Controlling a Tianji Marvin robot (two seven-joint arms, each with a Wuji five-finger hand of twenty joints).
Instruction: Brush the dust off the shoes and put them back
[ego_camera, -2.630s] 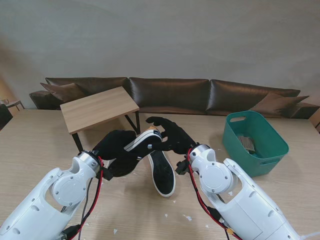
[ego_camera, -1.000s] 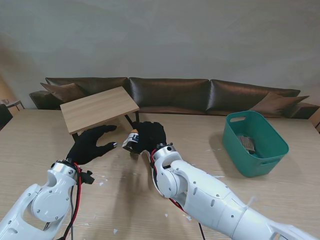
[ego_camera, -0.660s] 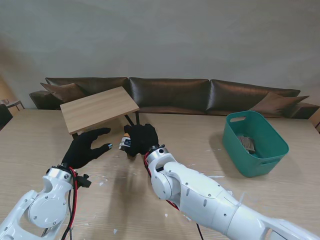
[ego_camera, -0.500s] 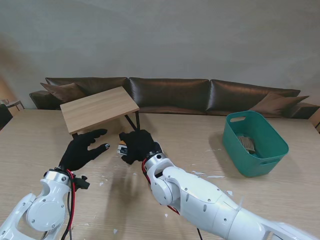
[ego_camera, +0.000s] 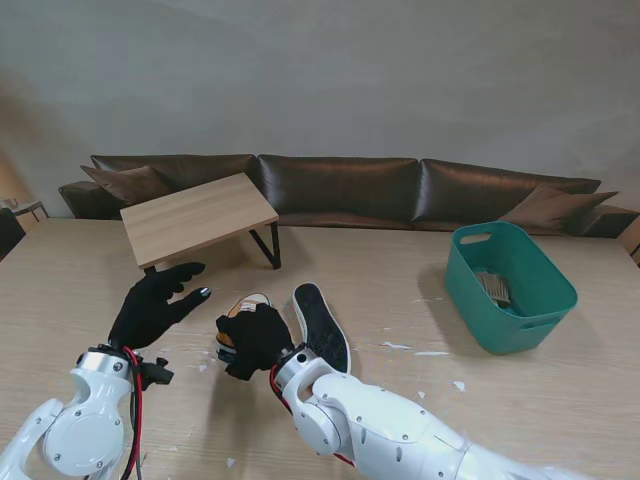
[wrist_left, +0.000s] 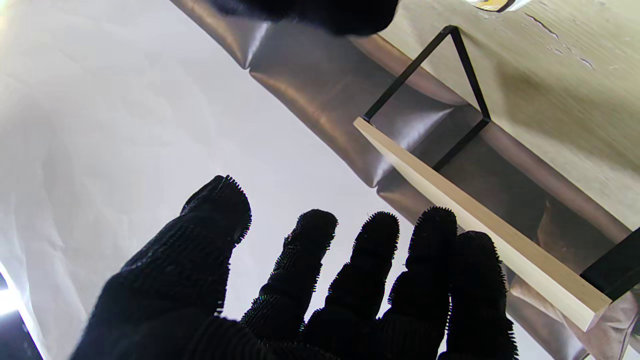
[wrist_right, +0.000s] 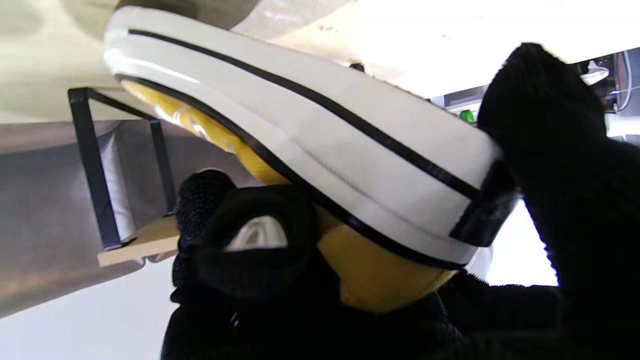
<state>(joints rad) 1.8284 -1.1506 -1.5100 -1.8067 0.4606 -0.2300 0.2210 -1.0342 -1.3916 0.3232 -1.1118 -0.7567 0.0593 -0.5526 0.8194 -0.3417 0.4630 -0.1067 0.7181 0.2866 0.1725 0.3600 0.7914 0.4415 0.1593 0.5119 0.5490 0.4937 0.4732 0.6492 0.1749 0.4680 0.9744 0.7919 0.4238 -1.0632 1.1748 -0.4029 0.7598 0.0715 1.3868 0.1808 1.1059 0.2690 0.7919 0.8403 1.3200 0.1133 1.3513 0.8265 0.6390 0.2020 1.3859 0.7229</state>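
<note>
Gripping the held shoe (ego_camera: 238, 318) pretty firmly, the right hand (ego_camera: 252, 338) has its knit black fingers (wrist_right: 235, 240) curled around the yellow upper at the heel while the thumb presses the rubber rim. Up close in the right wrist view that sneaker (wrist_right: 320, 150) shows a smooth white rubber sidewall with a thin black stripe running its length and a black tab at the heel, and the upper looks glossy yellow. Just to the right of that hand sits the second shoe (ego_camera: 321, 328), flat on the pale wood-grain table (ego_camera: 400, 300) with its dark sole and white edge facing up, long oval shape, close to the held one, though I can't tell if they touch. The left hand (ego_camera: 152, 303) is off to the left of the right one, holding nothing, fingers spread and loose; in its own wrist view the fuzzy knit fingertips (wrist_left: 430, 230) fan out toward the small wooden bench (ego_camera: 198, 218), a light plank top on thin black metal legs, beyond both hands. Well off to the right of the right hand there's a green plastic basket (ego_camera: 520, 290), rounded rectangular, with something greyish inside. A few white flecks (ego_camera: 400, 346) are scattered on the tabletop near the arms.
</note>
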